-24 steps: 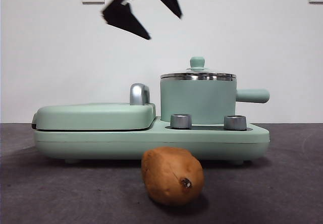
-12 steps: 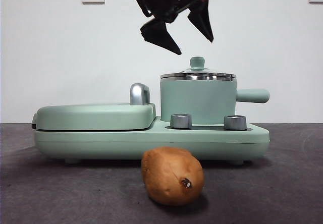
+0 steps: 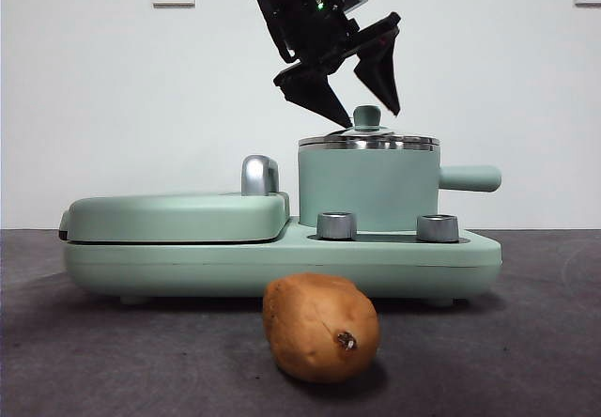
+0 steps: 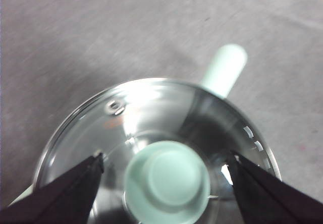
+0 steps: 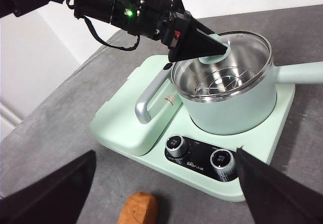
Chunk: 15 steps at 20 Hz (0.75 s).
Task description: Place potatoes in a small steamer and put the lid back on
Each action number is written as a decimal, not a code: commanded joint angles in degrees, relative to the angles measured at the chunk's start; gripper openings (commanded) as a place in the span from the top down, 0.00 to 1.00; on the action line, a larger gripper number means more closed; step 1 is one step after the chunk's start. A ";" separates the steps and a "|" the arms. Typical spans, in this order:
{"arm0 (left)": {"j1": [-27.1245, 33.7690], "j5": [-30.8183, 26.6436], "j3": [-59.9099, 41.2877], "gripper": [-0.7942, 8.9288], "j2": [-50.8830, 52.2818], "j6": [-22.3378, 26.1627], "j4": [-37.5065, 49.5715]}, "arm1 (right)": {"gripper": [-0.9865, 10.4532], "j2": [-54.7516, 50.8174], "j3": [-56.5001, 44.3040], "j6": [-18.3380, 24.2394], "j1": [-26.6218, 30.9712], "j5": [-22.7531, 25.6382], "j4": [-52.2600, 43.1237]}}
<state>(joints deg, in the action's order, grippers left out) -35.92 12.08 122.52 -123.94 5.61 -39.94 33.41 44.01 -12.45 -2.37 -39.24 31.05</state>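
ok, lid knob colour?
Mint green knob on the glass lid; clearest in the left wrist view.

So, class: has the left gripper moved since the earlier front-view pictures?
Yes. The left gripper has come down and across from the upper left; its open jaws now flank the lid's knob on the small steamer.

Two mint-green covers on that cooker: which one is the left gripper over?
The round glass lid on the pot: the left gripper straddles its green knob, jaws open. The flat griddle cover sits apart, untouched.

Mint-green steamer [image 3: 368,188] with clear, steel-rimmed lid [image 4: 156,133]; orange-brown potato [image 3: 320,328], dark-spotted; black tool [image 3: 360,86].
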 commanded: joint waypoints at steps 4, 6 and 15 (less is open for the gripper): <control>-0.48 -0.17 1.77 0.64 -1.31 1.22 0.31 | 0.53 0.20 0.74 -0.61 -0.17 -0.17 -0.57; -0.55 -0.17 1.77 0.64 -1.36 1.22 0.26 | 0.53 0.20 0.74 -0.63 -0.17 -0.17 -0.57; -0.85 -0.15 1.75 0.67 -1.68 1.18 -0.42 | 0.53 0.20 0.74 -0.63 -0.17 -0.17 -0.55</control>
<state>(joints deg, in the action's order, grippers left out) -36.12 11.94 122.52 -123.94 6.42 -40.66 33.41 44.01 -12.45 -2.37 -39.24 31.05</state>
